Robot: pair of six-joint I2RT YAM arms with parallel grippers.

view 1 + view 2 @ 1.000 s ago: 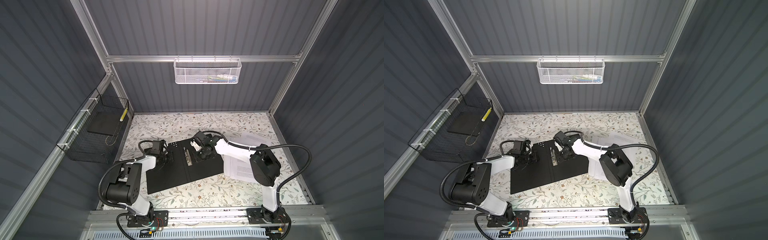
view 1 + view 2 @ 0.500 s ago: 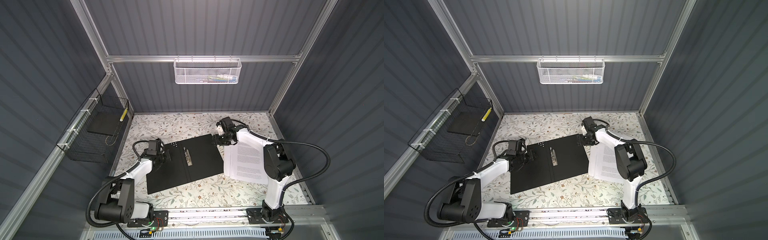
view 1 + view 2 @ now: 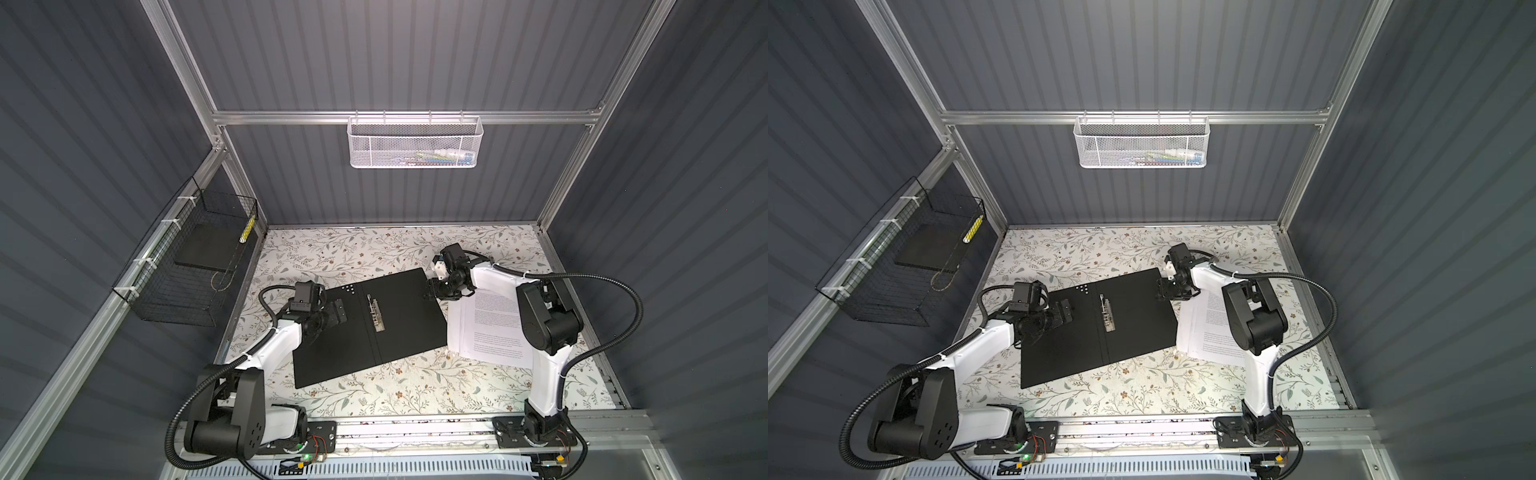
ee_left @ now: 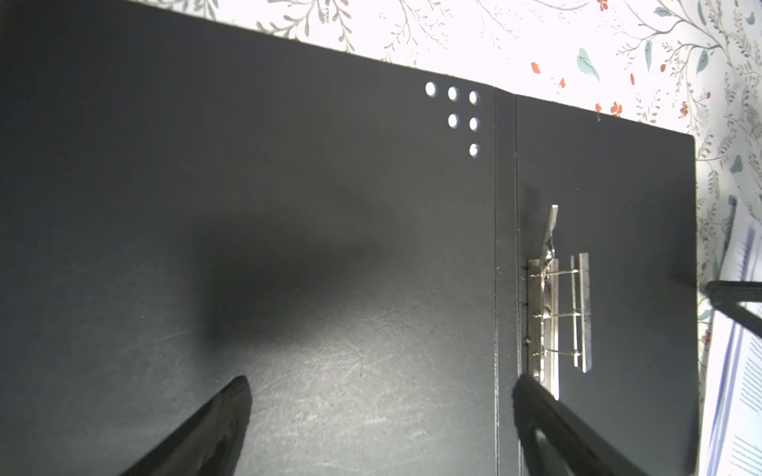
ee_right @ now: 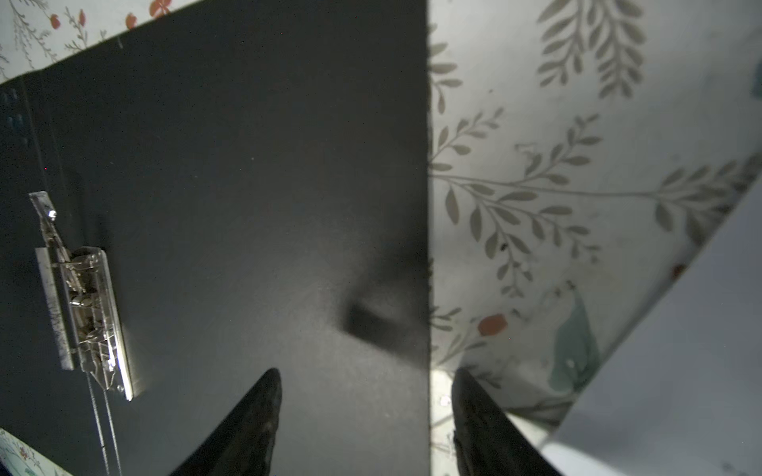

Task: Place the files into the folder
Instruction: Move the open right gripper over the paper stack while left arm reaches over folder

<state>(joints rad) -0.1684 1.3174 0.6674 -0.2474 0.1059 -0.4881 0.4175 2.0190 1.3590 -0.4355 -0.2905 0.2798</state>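
Grey ribbed walls enclosed a floral-patterned counter (image 3: 374, 390) where both arms worked low over the paperwork. The left hand (image 3: 340, 311) hovered above the folder's (image 3: 411, 316) left flap with its jaws spread wide and nothing between them; in the left wrist view the two dark fingers (image 4: 222, 416) framed only bare black board. Just past them, a cluster of six small holes (image 4: 453, 119) sat close to the spine, and beyond the spine the metal clip (image 3: 376, 318) was fixed to the right flap with its lever raised. The right hand (image 3: 430, 291) stood at the far right edge of that flap, also open and holding nothing, one finger (image 5: 247, 420) over the black board and the other over the counter. The folder lay fully opened, black inside up, tilted across the middle of the counter. The files (image 3: 486, 328), white printed sheets, lay on the counter just beside the folder's right edge, outside it, partly hidden under the right arm. Whether the sheets touched the folder could not be told. Farther out, a black wire basket (image 3: 187, 270) hung on the left wall with a black slab (image 3: 205, 249) in it, and a white mesh basket (image 3: 415, 145) hung on the back rail.
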